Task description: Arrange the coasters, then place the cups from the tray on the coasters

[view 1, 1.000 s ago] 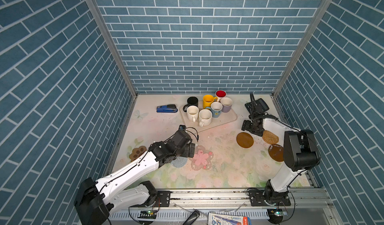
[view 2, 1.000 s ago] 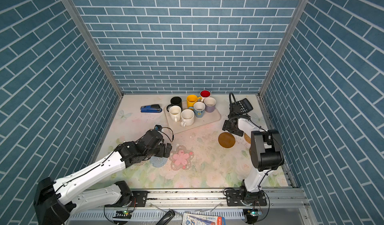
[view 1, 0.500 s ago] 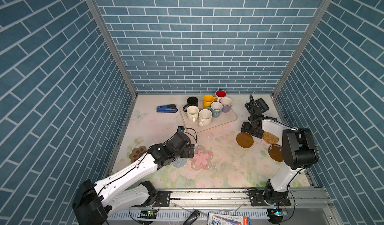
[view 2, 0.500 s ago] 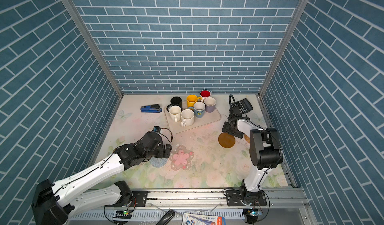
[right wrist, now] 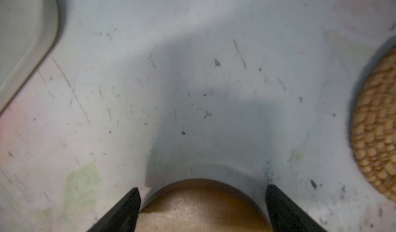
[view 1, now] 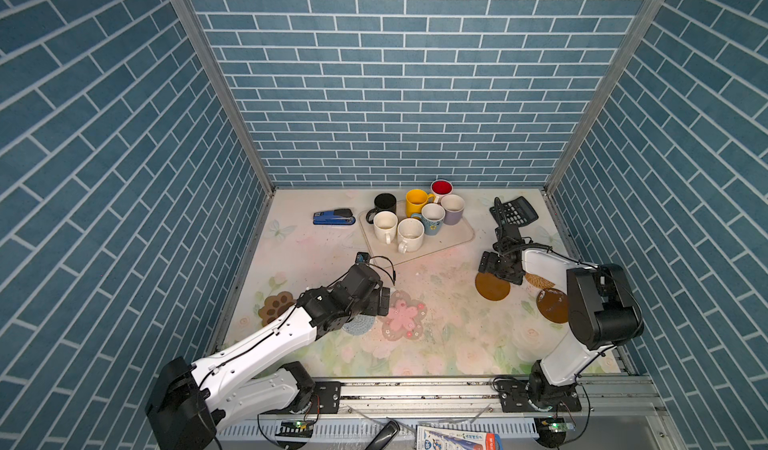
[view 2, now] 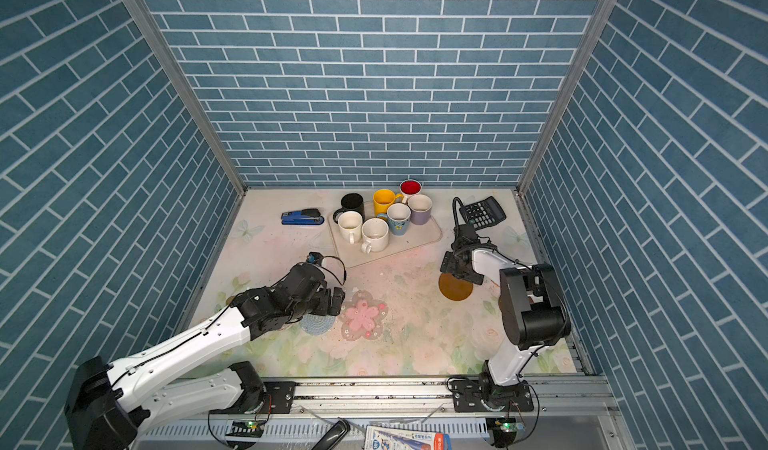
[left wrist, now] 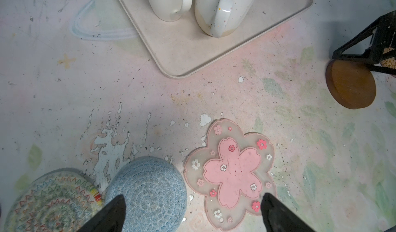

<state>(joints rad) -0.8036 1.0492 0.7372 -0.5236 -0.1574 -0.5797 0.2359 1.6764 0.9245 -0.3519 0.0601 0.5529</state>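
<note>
Since a second ago, our right gripper (right wrist: 202, 188) has drawn away from the calculator (view 1: 515, 211) and settled low over a brown coaster (view 1: 491, 289). Its jaws stand wide, one on each side of the coaster's rim, and we see no pinch on it. We judge it is lining up to slide or lift this coaster into place. A straw coaster (right wrist: 379, 123) lies just beside it towards the right wall, and the tray (view 1: 453, 235) corner is near on the other side, so room here is narrow.

Our left gripper (left wrist: 192, 199) has hardly shifted. It hangs fully spread and empty above the seam between the blue coaster (left wrist: 150, 190) and the pink flower coaster (left wrist: 232, 168), which nearly touch. All seven cups (view 1: 410, 233) stand bunched on the tray, none on a coaster. Bare table lies between the pink flower coaster and the brown coaster, likely the best space for spreading out.
</note>
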